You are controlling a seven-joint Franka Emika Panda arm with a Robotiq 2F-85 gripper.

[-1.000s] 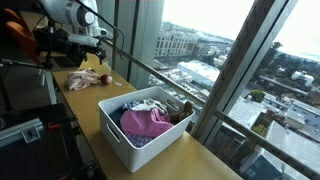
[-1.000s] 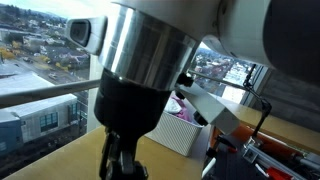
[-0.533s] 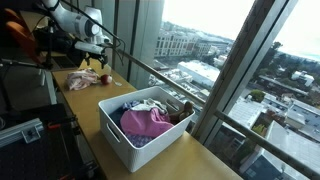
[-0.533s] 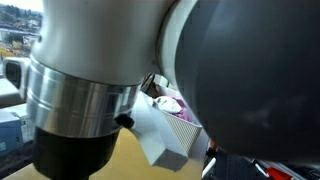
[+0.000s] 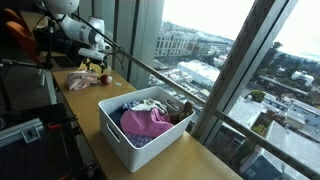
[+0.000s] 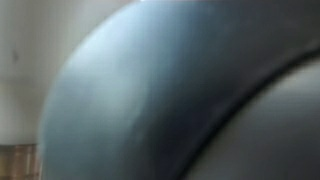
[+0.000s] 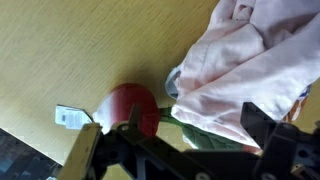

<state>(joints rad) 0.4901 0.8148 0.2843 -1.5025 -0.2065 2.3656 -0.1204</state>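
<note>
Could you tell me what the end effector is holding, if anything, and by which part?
Nothing is held; the end effector hangs open above the pink cloth.

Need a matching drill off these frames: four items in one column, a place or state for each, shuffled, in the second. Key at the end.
Column A
1. white bin
2. pale pink cloth
3. red item
4. gripper

Column B
a. jaws open, nothing held
b. next to a small white tag
c. full of clothes
d. crumpled on the wooden table

Pairs: 1-c, 2-d, 3-b, 4-a
</note>
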